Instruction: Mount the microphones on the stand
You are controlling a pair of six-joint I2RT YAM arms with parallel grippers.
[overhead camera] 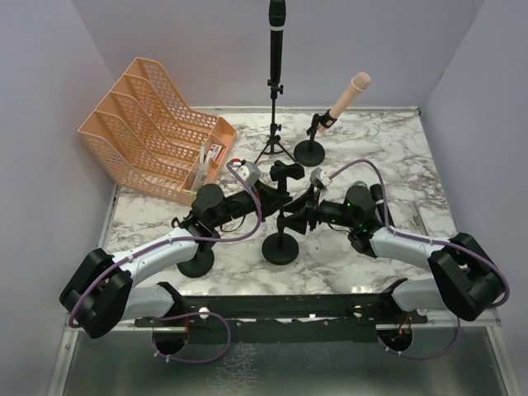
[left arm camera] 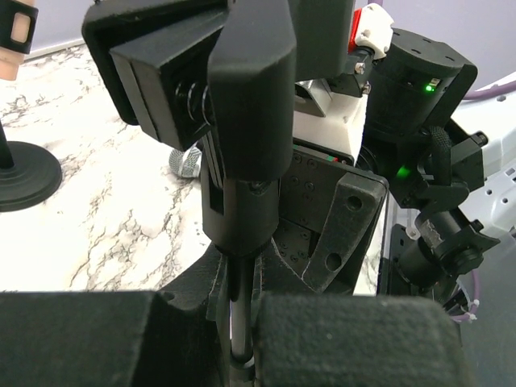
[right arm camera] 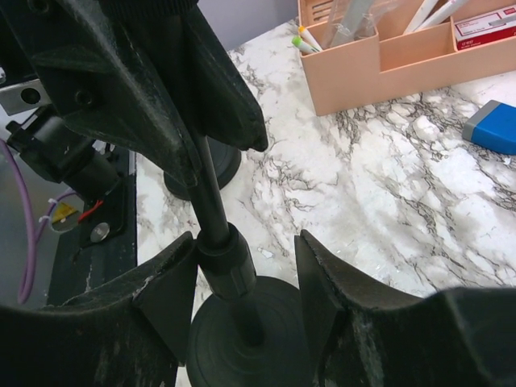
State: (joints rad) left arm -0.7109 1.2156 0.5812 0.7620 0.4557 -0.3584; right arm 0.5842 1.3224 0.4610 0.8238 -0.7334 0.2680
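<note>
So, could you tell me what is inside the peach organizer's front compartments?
Pens stand in one, a red-and-white box lies in another; the organizer wall hides their lower parts.

One tripod stand (overhead camera: 275, 115), three round-base stands (overhead camera: 310, 153) (overhead camera: 280, 247) (overhead camera: 195, 266). One black microphone (overhead camera: 276, 29), one pink microphone (overhead camera: 351, 92) in plain sight. One orange file rack (overhead camera: 148, 124)
</note>
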